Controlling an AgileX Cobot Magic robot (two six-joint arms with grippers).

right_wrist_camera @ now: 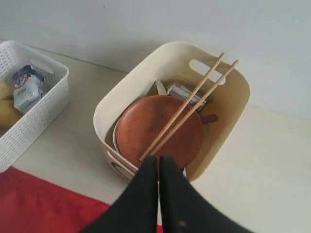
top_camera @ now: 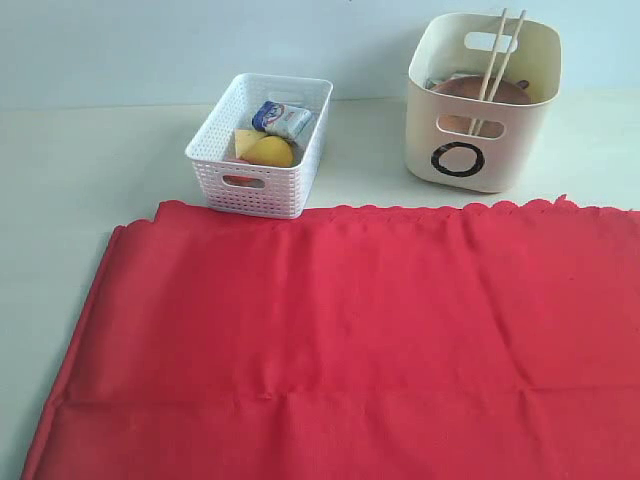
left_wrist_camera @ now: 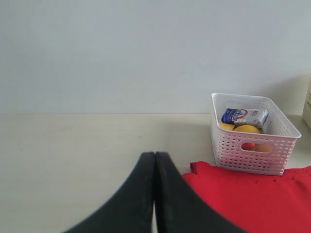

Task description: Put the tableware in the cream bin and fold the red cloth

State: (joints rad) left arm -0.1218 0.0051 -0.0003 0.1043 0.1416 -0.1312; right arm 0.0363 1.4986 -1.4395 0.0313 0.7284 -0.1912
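Note:
The cream bin [top_camera: 520, 130] stands at the back right with its black ring mark facing front. Inside it a round brown plate [right_wrist_camera: 146, 131] lies tilted, and a pair of wooden chopsticks [right_wrist_camera: 194, 104] leans across it and sticks out over the rim [top_camera: 497, 55]. A steel knife tip [right_wrist_camera: 160, 87] and a pale bowl rim [right_wrist_camera: 115, 138] peek from under the plate. The red cloth [top_camera: 340, 340] lies spread flat across the front, scalloped edge at the back. My right gripper [right_wrist_camera: 159, 158] hangs shut and empty above the bin's near wall. My left gripper [left_wrist_camera: 155, 154] is shut and empty, over bare table beside the cloth's corner [left_wrist_camera: 252, 199]. Neither gripper shows in the exterior view.
A low white perforated basket [top_camera: 255, 185] stands left of the bin at the cloth's back edge, holding a small milk carton [top_camera: 283, 119], a lemon [top_camera: 268, 151] and other food. Pale tabletop runs behind and to the left of the cloth.

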